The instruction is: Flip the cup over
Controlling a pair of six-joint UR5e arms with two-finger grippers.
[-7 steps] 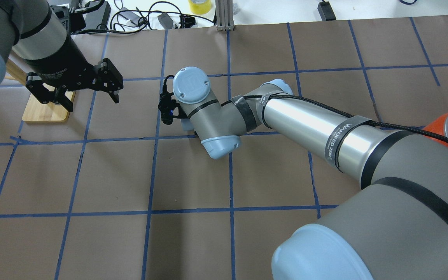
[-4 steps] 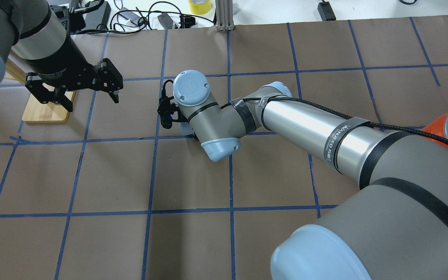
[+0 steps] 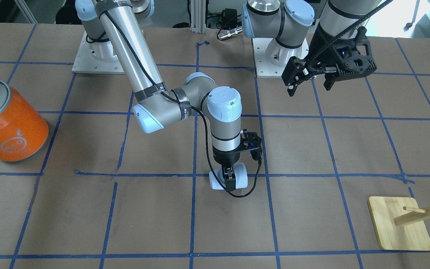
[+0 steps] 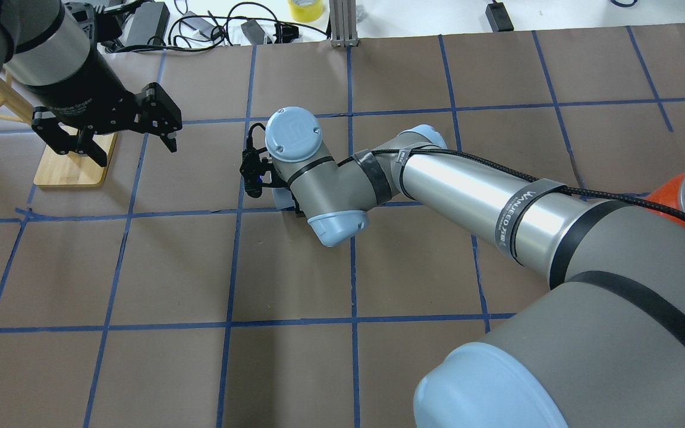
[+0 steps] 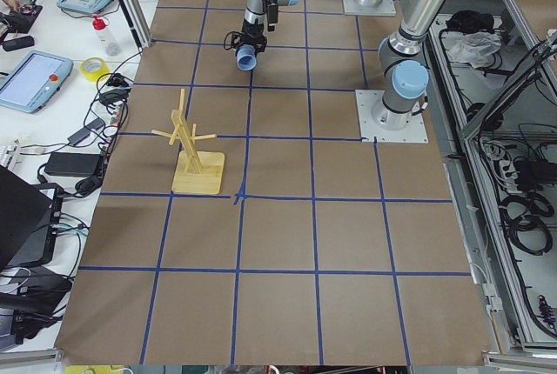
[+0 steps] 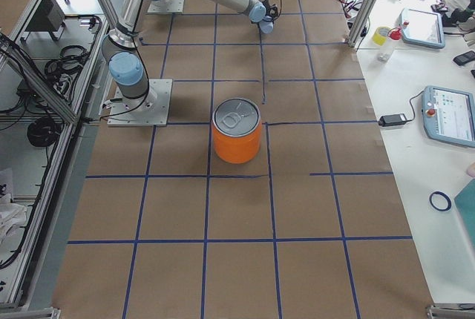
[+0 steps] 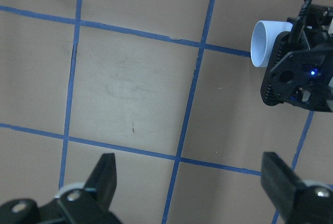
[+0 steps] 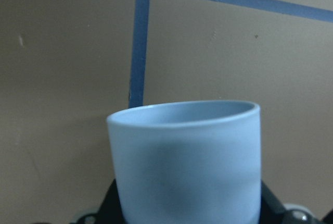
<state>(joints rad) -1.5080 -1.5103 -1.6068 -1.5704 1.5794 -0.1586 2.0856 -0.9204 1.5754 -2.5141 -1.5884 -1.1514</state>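
Observation:
The cup (image 3: 242,175) is a small pale blue-white tumbler lying on its side at the table's middle. My right gripper (image 3: 230,179) points straight down and is shut on it, with one finger in front of the cup's wall. In the right wrist view the cup (image 8: 187,161) fills the space between the fingers. A sliver of the cup (image 4: 286,200) shows under the wrist in the overhead view. My left gripper (image 4: 136,151) is open and empty, hovering above the table to the cup's left. Its wrist view shows the cup's open rim (image 7: 268,41).
A large orange can (image 3: 8,123) with a silver lid stands on the robot's right side. A wooden peg rack (image 3: 401,224) on a bamboo base stands on the left side, just under my left gripper's arm. Cables and gear (image 4: 229,27) lie beyond the far edge.
My left gripper has barely moved, still open. My right wrist has shifted slightly with the cup in its grip.

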